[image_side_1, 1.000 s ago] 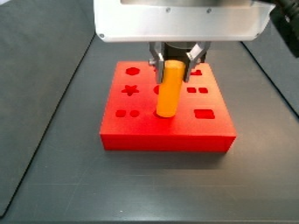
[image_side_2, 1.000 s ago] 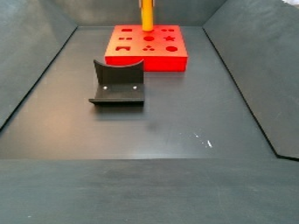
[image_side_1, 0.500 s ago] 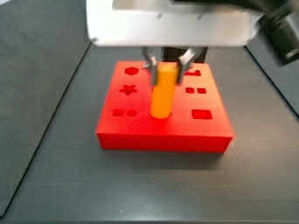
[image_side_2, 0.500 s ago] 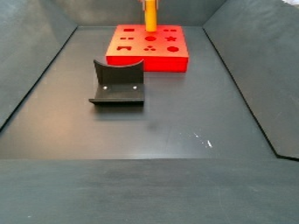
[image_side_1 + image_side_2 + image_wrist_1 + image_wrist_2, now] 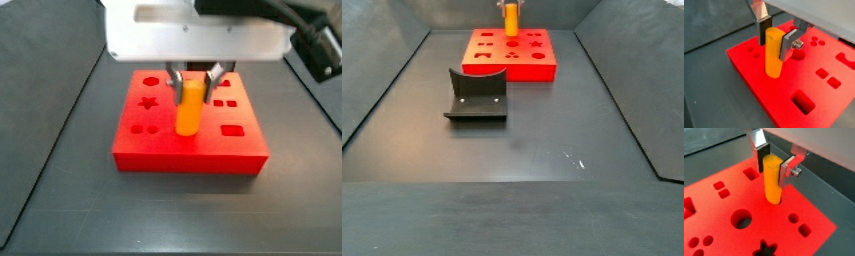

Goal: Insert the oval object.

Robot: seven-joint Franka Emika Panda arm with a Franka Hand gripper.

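Observation:
My gripper (image 5: 775, 38) is shut on the oval object (image 5: 772, 54), a smooth yellow-orange peg held upright over the red block (image 5: 811, 85) with shaped holes. In both wrist views the peg's lower end meets the block's top; in one of them (image 5: 771, 180) it seems to enter a hole. The silver fingers (image 5: 789, 170) with dark pads clamp the peg's upper part. In a side view the gripper (image 5: 197, 78) holds the peg (image 5: 191, 108) over the middle of the block's near row of holes. In a side view the peg (image 5: 510, 18) stands above the block (image 5: 512, 55) at the far end.
A dark grey curved holder (image 5: 477, 96) stands on the floor in front of the red block. Sloping grey walls (image 5: 382, 90) enclose the dark floor (image 5: 516, 170). The block's other holes include a star (image 5: 148, 102), a circle (image 5: 742, 219) and squares (image 5: 828, 78).
The peg and gripper have come down a little over the block; the peg's lower end now sits lower at the block's top. The holder and block have not moved.

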